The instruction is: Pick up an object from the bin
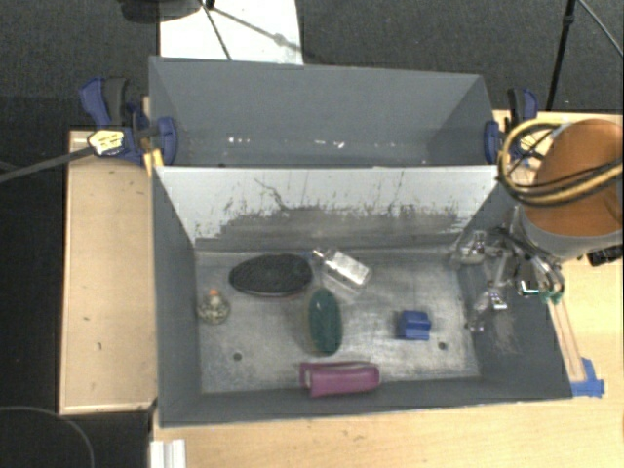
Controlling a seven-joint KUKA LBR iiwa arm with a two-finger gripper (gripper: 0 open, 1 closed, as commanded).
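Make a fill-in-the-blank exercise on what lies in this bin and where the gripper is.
1. The thing nearest the gripper is a small ___ block.
2. Between the black oval thing and the purple cylinder lies a dark ___ egg-shaped thing.
3. The gripper hangs at the ___ side of the bin, as the camera sees it.
Missing words: blue; green; right.
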